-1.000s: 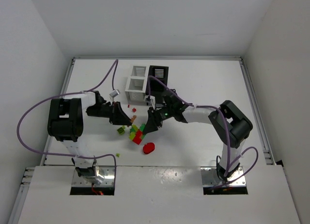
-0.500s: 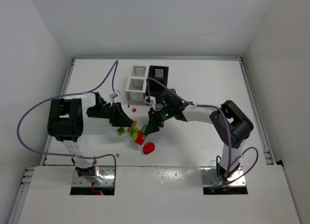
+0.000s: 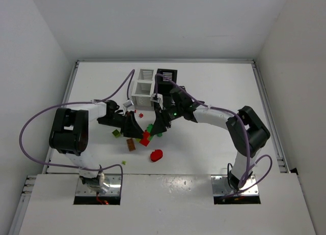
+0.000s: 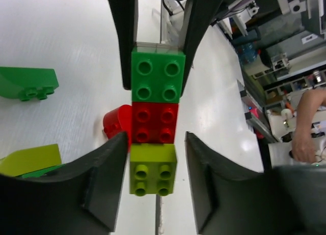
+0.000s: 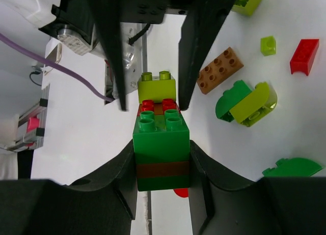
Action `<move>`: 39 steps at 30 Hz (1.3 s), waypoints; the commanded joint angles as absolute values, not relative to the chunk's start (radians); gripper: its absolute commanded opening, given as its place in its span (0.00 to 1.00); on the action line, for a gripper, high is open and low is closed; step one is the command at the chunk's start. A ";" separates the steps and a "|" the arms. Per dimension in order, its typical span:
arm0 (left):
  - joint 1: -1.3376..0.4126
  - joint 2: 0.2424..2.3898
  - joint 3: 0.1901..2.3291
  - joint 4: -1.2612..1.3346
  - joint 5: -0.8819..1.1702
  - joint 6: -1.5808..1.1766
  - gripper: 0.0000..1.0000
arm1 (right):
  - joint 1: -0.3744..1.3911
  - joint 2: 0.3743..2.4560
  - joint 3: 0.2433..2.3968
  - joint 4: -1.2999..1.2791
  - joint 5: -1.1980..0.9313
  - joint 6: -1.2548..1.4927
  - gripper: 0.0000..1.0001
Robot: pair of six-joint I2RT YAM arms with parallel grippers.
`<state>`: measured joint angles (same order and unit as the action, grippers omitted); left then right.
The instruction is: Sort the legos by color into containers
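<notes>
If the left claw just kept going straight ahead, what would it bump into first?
Probably the yellow-green brick, the stack's near end, which sits between the open fingers of the left gripper. Behind it come the red brick and the green brick in the right gripper.

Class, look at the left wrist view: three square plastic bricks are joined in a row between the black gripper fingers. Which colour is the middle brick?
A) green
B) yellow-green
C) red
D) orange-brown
C: the red plastic brick sits in the middle, with the green plastic brick on one side and the yellow-green plastic brick on the other.
</notes>
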<state>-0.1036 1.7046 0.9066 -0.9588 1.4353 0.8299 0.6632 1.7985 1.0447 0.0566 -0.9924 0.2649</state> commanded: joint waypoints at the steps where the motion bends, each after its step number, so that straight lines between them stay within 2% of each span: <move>1: -0.107 1.664 0.897 -0.865 1.445 0.784 0.52 | 0.652 1.740 1.089 0.069 -1.031 0.252 0.00; 2: -0.107 1.673 0.897 -0.865 1.445 0.775 0.44 | 0.652 1.740 1.089 0.060 -1.031 0.252 0.00; 4: -0.107 1.684 0.907 -0.856 1.445 0.775 0.33 | 0.652 1.729 1.080 0.051 -1.031 0.252 0.00; 5: -0.107 1.684 0.907 -0.856 1.445 0.766 0.18 | 0.643 1.729 1.080 0.051 -1.031 0.239 0.00; 8: -0.107 1.684 0.916 -0.856 1.436 0.765 0.03 | 0.634 1.709 1.069 -0.009 -1.022 0.175 0.00; 16: -0.107 1.704 0.934 -0.856 1.476 0.776 0.00 | 0.601 1.678 0.925 -0.067 -0.983 0.089 0.00; 17: -0.107 1.704 0.934 -0.856 1.476 0.776 0.02 | 0.591 1.678 0.916 -0.058 -0.983 0.089 0.00; 21: -0.107 1.715 0.934 -0.856 1.476 0.776 0.34 | 0.591 1.689 0.943 -0.044 -0.983 0.109 0.00; 22: -0.116 1.715 0.934 -0.856 1.476 0.776 0.51 | 0.591 1.689 0.965 -0.032 -0.983 0.123 0.00; 28: -0.135 1.715 0.934 -0.856 1.485 0.776 0.97 | 0.601 1.736 1.035 0.044 -1.026 0.213 0.00; 29: -0.135 1.715 0.934 -0.856 1.485 0.776 0.99 | 0.601 1.736 1.045 0.044 -1.026 0.227 0.00; 36: -0.158 1.715 0.953 -0.856 1.483 0.785 0.99 | 0.612 1.755 1.055 0.124 -1.068 0.320 0.00; 37: -0.167 1.715 0.953 -0.856 1.474 0.795 0.96 | 0.612 1.755 1.064 0.135 -1.068 0.331 0.00; 39: -0.167 1.726 0.962 -0.856 1.474 0.795 0.80 | 0.621 1.755 1.065 0.135 -1.078 0.331 0.00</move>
<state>-0.1543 1.7184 0.9287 -0.8684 1.4464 0.7528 0.6079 1.7538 1.0149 0.0628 -1.0260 0.3016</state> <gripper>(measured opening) 0.835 0.373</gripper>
